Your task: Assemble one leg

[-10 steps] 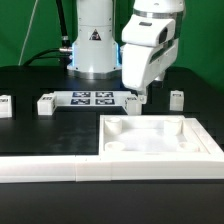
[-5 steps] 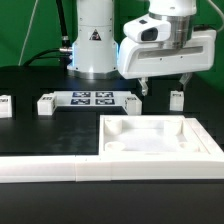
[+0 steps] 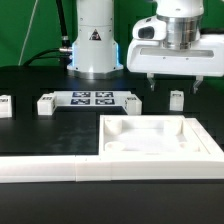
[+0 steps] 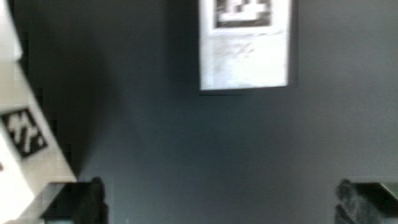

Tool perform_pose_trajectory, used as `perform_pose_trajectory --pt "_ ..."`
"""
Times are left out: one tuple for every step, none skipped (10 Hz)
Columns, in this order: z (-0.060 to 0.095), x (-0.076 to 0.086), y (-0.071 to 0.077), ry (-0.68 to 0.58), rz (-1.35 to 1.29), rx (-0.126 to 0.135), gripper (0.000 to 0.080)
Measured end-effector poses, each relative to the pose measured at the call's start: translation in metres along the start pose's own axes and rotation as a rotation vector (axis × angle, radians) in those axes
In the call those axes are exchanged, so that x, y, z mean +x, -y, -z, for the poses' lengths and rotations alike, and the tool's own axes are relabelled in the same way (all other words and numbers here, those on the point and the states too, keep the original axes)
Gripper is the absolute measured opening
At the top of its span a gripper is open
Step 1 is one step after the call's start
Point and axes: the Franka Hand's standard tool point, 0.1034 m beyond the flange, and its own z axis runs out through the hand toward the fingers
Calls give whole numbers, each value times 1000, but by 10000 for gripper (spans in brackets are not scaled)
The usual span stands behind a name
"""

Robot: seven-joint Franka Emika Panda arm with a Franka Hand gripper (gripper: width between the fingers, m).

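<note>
A small white leg [image 3: 177, 99] with a black-and-white marker lies on the black table at the exterior view's right. My gripper [image 3: 173, 86] hangs open and empty just above it, one finger on each side. In the wrist view the leg [image 4: 244, 45] lies on the dark table ahead of my open gripper [image 4: 217, 203]. Both dark fingertips [image 4: 73, 201] show wide apart with nothing between them. The large white tray-like part [image 3: 196, 150] lies in front, nearer the camera.
The marker board [image 3: 90, 99] lies at the table's middle. Three more small white legs lie near it, two to the exterior view's left [image 3: 46, 103] [image 3: 5, 105] and one beside its right end [image 3: 131, 100]. The robot base [image 3: 95, 40] stands behind.
My gripper has moved toward the exterior view's right and turned, from beside the marker board's right end to above the rightmost leg. It stays open. No part has moved.
</note>
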Motion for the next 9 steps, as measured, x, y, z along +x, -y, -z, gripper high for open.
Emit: perform_pose_trajectory --pt "-11 -12 3 -28 -25 29 649" --pt "-20 -33 4 -15 -20 30 649" --pt "-22 -39 7 -9 19 32 649" --pt "-24 -39 4 -2 85 36 649" --pt "-23 -38 5 -3 74 37 649" --pt "-24 -41 2 33 94 24 649" --pt "-24 -40 -2 103 101 7 649" --pt "-23 -39 -2 177 102 -3 649" --pt "-24 -39 1 232 113 -12 649"
